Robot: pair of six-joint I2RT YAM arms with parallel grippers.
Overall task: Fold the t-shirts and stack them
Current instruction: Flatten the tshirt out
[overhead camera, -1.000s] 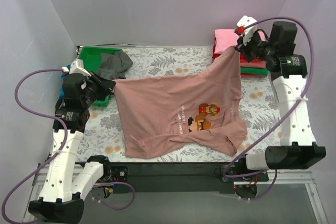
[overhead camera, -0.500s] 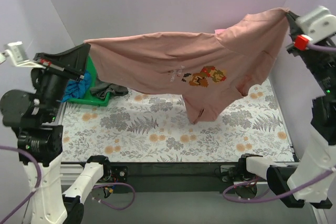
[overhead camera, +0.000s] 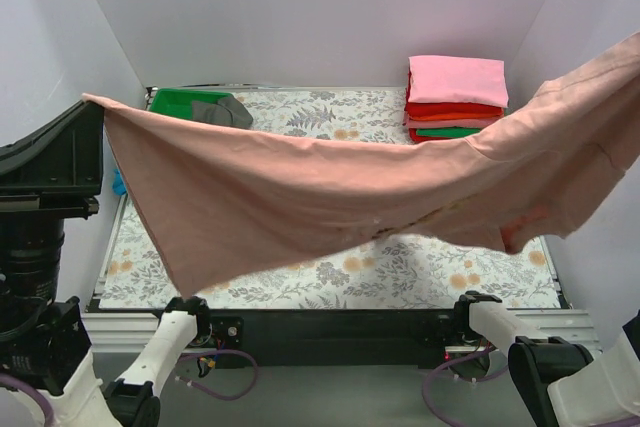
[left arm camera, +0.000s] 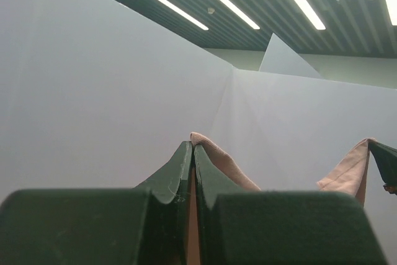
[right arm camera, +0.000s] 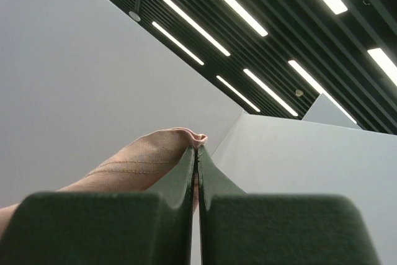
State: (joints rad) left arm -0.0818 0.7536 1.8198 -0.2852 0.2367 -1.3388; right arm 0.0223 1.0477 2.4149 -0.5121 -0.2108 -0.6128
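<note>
The dusty-pink t-shirt (overhead camera: 330, 197) hangs stretched wide in the air across the whole top view, high above the table, its chest graphic hidden. My left gripper (overhead camera: 95, 102) is shut on its left corner; the left wrist view shows the cloth (left arm camera: 217, 156) pinched between the fingers (left arm camera: 172, 172). My right gripper is out of the top view at the right edge; in the right wrist view it (right arm camera: 197, 150) is shut on the other corner (right arm camera: 142, 166). A stack of folded t-shirts (overhead camera: 455, 97), pink on top of red and green, sits at the far right.
A green plastic tray (overhead camera: 185, 102) stands at the far left with a grey t-shirt (overhead camera: 225, 110) draped over its edge. The floral table covering (overhead camera: 360, 127) shows behind and below the hanging shirt. White walls close in on both sides.
Both arms have lifted the dusty-pink shirt off the table and raised it high, pulling it taut sideways; the right gripper has gone out of the top view.
</note>
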